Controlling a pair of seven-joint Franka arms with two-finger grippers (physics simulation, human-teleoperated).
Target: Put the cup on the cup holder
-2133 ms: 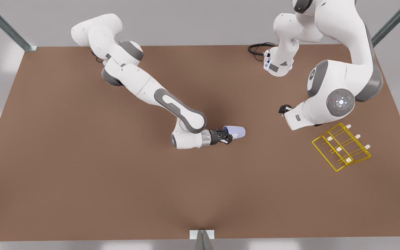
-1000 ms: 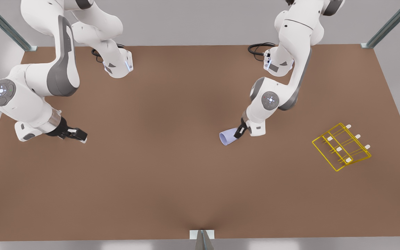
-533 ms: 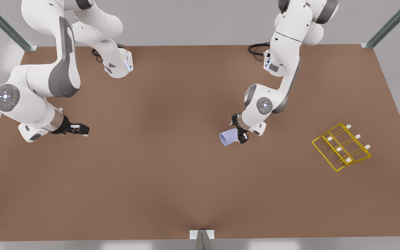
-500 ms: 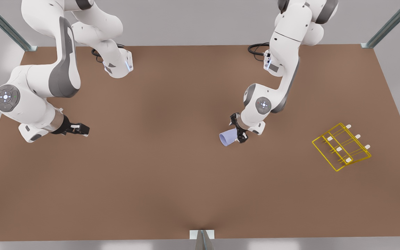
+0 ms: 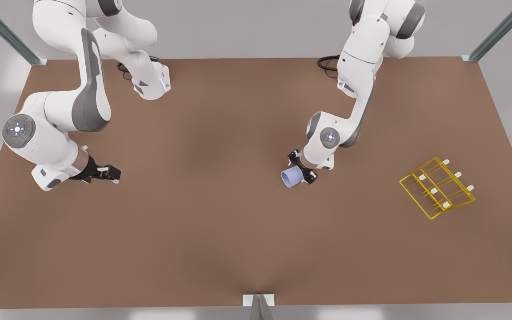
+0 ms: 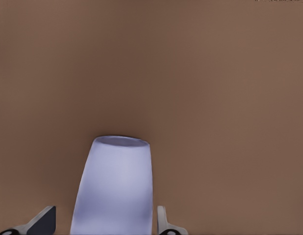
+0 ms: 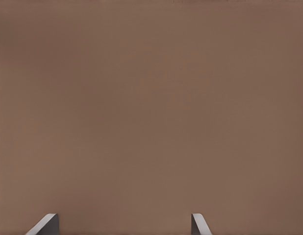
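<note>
Cup [image 5: 292, 178], lavender-blue, lies on its side at the worktop's [image 5: 220, 231] centre, between the left claw's [image 5: 302, 167] spread fingers.
The front view adds the yellow cup holder [image 5: 437, 187] at right and the right claw [image 5: 107, 172], spread, at left.

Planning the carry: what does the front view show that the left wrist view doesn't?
Front view: the yellow wire cup holder toward the front view's right, and the right gripper waiting, open, at its left. Left wrist view: a gap between the cup and one of the jaws. Both: the cup between the left gripper jaws, and the brown table.
</note>
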